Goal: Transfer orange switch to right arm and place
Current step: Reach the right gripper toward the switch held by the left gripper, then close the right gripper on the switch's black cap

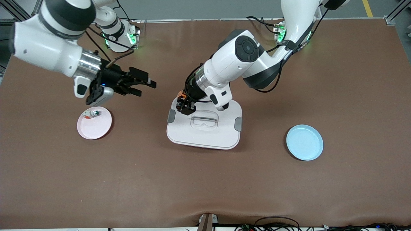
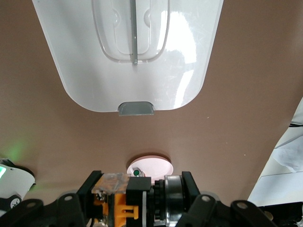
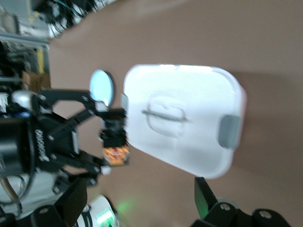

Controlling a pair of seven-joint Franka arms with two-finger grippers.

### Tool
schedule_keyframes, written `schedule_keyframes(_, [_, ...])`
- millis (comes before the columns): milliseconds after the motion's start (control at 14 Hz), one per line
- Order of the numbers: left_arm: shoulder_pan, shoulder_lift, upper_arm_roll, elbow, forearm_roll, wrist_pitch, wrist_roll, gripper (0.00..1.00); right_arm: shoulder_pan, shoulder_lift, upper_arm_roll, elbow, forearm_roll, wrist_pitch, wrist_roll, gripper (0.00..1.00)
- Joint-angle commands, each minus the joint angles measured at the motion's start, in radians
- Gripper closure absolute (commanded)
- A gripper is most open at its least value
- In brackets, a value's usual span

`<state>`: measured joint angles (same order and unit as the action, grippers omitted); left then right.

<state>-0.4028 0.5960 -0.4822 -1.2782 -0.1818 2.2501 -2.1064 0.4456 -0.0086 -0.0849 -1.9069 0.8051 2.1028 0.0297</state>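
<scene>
Brown table (image 1: 205, 186); left tool (image 1: 185, 104) grasping orange switch (image 1: 182, 95) over white lid (image 1: 205, 134); right tool (image 1: 146, 85) released.

White rounded arm shells, black joints, black cables, green base lights

left gripper (image 3: 112, 137) clamping orange switch (image 3: 115, 147) beside white lid (image 3: 184, 123), blue plate (image 3: 102, 87) nearby

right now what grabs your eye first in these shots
The left gripper hangs over the corner of the white lidded container at mid-table, shut on the orange switch. The right gripper, open, points toward it from above the pink plate, which holds a small white-and-clear part.
</scene>
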Motion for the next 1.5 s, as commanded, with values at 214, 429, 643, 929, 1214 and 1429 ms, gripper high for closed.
schedule_keyframes(214, [-0.008,0.001,0.013,0.034,-0.002,-0.05,-0.024,1.0,0.087,0.032,-0.012,-0.029,0.04,0.144,0.081,0.0])
schedule_keyframes(429, [-0.005,-0.001,0.014,0.033,-0.001,-0.067,-0.043,1.0,0.111,0.053,-0.012,-0.029,0.049,0.184,0.116,0.0])
schedule_keyframes(643, [-0.007,0.001,0.027,0.033,-0.001,-0.067,-0.049,1.0,0.146,0.07,-0.012,-0.029,0.052,0.23,0.162,0.0])
schedule_keyframes(929, [-0.005,0.002,0.027,0.033,0.001,-0.067,-0.049,1.0,0.169,0.075,-0.012,-0.032,0.052,0.238,0.18,0.0])
schedule_keyframes(1214, [-0.007,0.005,0.027,0.033,-0.002,-0.067,-0.049,1.0,0.179,0.076,-0.012,-0.034,0.052,0.24,0.18,0.0])
schedule_keyframes(1429, [-0.008,0.007,0.027,0.033,-0.004,-0.067,-0.049,1.0,0.183,0.081,-0.012,-0.041,0.052,0.243,0.179,0.0])
